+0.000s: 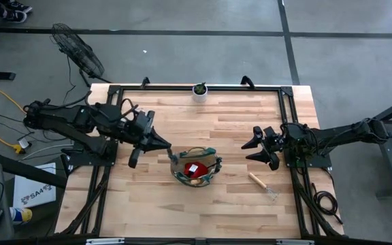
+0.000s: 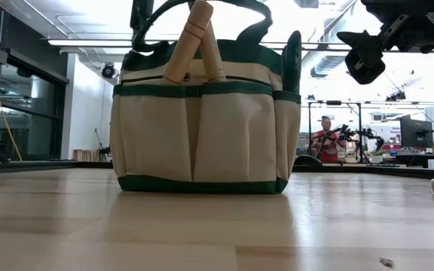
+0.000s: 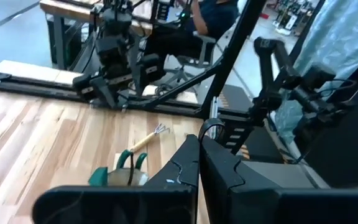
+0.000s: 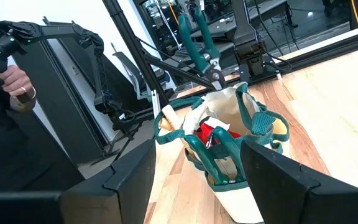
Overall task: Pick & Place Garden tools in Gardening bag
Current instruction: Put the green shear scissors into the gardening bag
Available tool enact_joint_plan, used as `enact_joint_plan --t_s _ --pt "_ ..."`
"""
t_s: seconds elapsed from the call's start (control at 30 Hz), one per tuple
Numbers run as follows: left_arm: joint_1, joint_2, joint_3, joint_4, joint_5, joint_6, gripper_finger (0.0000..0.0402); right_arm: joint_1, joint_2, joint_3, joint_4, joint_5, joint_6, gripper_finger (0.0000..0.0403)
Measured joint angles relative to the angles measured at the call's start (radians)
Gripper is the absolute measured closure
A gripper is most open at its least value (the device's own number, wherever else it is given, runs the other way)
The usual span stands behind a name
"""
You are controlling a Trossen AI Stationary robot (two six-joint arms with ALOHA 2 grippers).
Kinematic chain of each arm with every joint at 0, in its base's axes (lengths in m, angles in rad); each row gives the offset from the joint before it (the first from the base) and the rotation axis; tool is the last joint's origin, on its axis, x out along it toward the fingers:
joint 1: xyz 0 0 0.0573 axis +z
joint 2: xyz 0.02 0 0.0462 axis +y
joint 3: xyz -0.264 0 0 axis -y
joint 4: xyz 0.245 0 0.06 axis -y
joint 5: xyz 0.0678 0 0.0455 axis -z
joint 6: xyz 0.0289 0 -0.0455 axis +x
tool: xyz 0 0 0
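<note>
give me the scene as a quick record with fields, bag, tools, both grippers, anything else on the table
bag: round tan fabric gardening bag with dark green trim, upright near the table's middle front
tools in bag: wooden handles sticking out, a red item inside
tool outside bag: wooden-handled metal fork lying on the wooden table, right of the bag
left gripper: shut, just left of the bag
right gripper: open, right of the bag, holding nothing
other: small white pot with green plant at the far edge

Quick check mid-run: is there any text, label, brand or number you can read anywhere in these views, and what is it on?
"SA4": partly legible dark print on a white box on the floor beside the table's left edge, high view; the rest is too small to read.
The gardening bag, the wooden-handled tool on the table and both arms show no readable text.
</note>
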Motion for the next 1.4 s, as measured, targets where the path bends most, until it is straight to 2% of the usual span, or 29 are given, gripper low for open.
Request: enact_joint_plan --t_s 0.4,0.97,1.27,1.4 --pt "0.0 0.003 0.0 -0.082 -0.031 -0.006 0.0402 0.0 0.0 0.0 0.0 0.0 0.0 0.0176" --pt "0.0 0.003 -0.001 -0.086 0.126 0.188 0.0402 0.0 0.0 0.0 0.0 0.0 0.0 0.0176" --pt "0.0 0.004 -0.001 -0.147 0.125 0.22 0.0402 0.0 0.0 0.0 0.0 0.0 0.0 0.0176" --pt "0.0 0.004 -0.001 -0.171 0.087 0.22 0.0402 0.0 0.0 0.0 0.0 0.0 0.0 0.0176"
